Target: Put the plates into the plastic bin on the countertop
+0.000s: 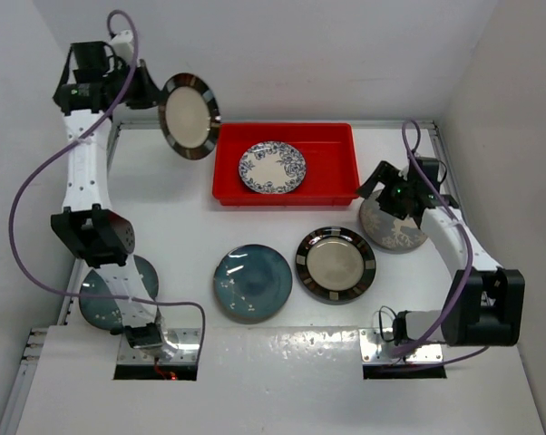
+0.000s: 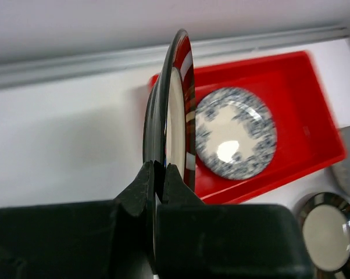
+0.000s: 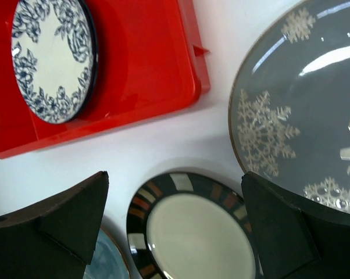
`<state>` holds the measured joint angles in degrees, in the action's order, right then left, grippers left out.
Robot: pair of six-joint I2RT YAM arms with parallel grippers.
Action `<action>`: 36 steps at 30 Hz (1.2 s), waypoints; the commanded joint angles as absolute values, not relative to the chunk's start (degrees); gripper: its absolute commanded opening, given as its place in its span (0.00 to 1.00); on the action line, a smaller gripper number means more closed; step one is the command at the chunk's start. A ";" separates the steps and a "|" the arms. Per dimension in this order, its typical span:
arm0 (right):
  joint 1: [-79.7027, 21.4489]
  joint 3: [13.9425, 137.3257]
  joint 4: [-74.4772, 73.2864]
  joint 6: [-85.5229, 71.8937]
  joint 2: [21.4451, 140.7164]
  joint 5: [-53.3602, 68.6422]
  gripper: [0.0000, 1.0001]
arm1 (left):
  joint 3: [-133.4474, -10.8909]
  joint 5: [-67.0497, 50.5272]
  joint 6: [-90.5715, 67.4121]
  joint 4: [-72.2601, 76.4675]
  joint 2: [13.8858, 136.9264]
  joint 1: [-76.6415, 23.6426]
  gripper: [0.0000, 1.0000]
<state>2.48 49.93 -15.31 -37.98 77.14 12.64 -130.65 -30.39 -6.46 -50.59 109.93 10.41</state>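
Up high, our left claw (image 2: 159, 170) is clamped on the rim of a banded plate (image 1: 190, 116), held on edge beside the red bin (image 1: 332, 145), arm stretched far. Our right claw (image 3: 175, 180) gapes wide over the grey plate (image 1: 395, 231) on the tabletop (image 1: 182, 208).

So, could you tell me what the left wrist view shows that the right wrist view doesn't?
Only the left wrist view shows the left gripper, shut on the held banded plate, which stands on edge. Only the right wrist view shows the right gripper with its fingers open, and a sliver of the teal plate. Both show the red bin with the blue floral plate lying in it, the second banded plate on the countertop, and the grey plate, though the left wrist view catches only its edge.
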 commanded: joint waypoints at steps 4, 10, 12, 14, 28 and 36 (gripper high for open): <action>4.13 46.50 -19.07 -37.09 71.55 12.83 0.94 | -126.66 -33.32 -13.80 -36.39 106.50 -2.71 0.00; 4.31 45.70 -25.39 -34.90 70.58 13.18 0.94 | -126.65 -32.70 -15.46 -32.53 114.34 -10.10 0.00; 4.31 45.27 -26.19 -34.02 69.79 13.01 0.94 | -127.70 -32.70 -15.99 -30.94 116.97 -11.16 0.00; 4.31 44.65 -26.46 -33.58 68.47 12.40 0.94 | -129.63 -32.70 -16.00 -29.88 118.56 -11.95 0.00; 4.92 36.39 -27.86 -34.45 66.89 13.45 0.95 | -125.16 -32.17 -19.42 -24.26 127.96 -9.68 0.00; 6.50 33.75 -29.18 -34.02 68.29 14.24 0.95 | -116.91 -30.86 -21.01 -24.26 131.57 -7.73 0.02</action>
<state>5.67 33.78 -28.93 -34.46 67.88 13.15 -119.13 -29.87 -19.16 -27.05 132.09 -7.42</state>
